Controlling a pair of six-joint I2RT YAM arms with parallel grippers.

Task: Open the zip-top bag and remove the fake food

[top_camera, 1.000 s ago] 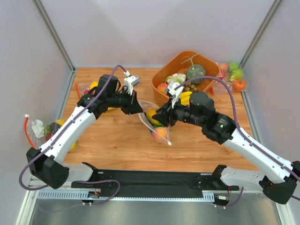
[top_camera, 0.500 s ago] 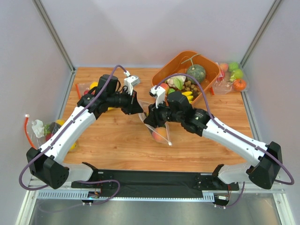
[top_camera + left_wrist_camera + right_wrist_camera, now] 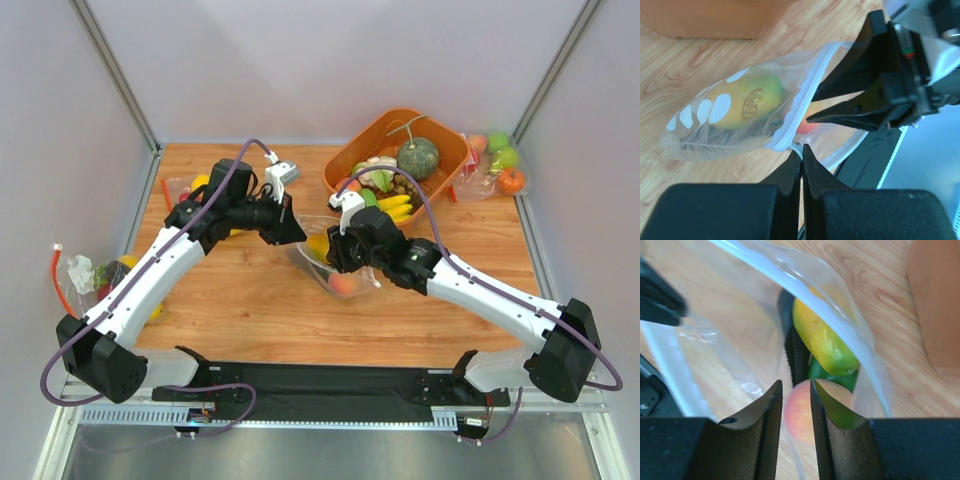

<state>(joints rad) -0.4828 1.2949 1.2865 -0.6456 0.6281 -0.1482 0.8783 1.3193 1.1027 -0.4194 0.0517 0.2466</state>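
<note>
The polka-dot zip-top bag [image 3: 352,268] lies mid-table with its mouth held apart. My left gripper [image 3: 801,148] is shut on the bag's white zip strip [image 3: 790,135] at one lip. My right gripper [image 3: 796,384] reaches into the mouth, its jaws a narrow gap apart with nothing between them. Past its tips lies the pink-orange peach [image 3: 799,412], wider than that gap. The mango [image 3: 822,337] and the dark green vegetable [image 3: 832,376] lie deeper in. From above, the peach [image 3: 342,284] and the mango [image 3: 319,245] show through the plastic beside the right gripper [image 3: 336,258].
An orange basket [image 3: 345,165] behind the bag holds a pumpkin [image 3: 418,156] and bananas [image 3: 398,207]. Clear bags of fruit [image 3: 500,165] lie at the far right, another bag [image 3: 195,185] at the far left. A black rail [image 3: 320,380] lines the near edge.
My right arm swung left and brought its gripper down into the bag's mouth while its jaws narrowed. The left arm kept its hold in place.
</note>
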